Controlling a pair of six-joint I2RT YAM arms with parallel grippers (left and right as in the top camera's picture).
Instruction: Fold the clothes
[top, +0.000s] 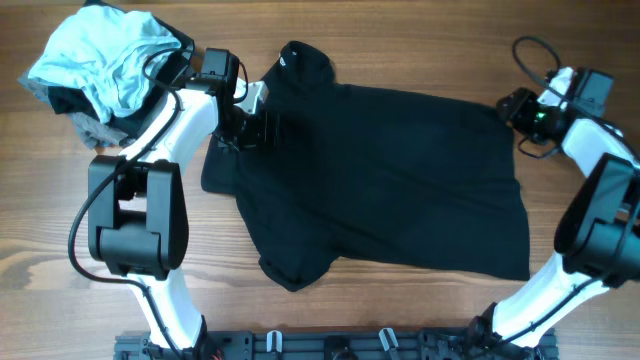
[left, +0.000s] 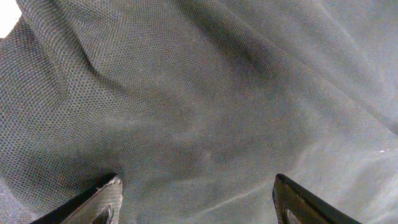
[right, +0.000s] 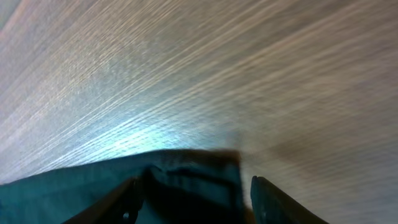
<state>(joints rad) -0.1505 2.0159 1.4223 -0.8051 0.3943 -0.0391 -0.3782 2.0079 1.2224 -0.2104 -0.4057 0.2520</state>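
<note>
One black shirt (top: 400, 170) is lying across the middle of the wooden table (top: 60, 290), its collar end (top: 300, 60) pointing to the back left. My left gripper (top: 258, 128) hovers over the shirt's left part near the collar. In the left wrist view the black weave (left: 205, 93) fills the frame and the left gripper (left: 196, 183) stands wide open with nothing pinched. My right gripper (top: 512, 108) is at the shirt's back right corner. In the right wrist view that gripper (right: 194, 183) is open, with the corner's hem (right: 74, 186) lying between the jaws.
A pile of light-blue and grey garments (top: 105, 65) sits at the back left, right beside the left arm. A black cable (top: 535, 55) loops behind the right gripper. A dark rack (top: 330, 345) runs along the front edge.
</note>
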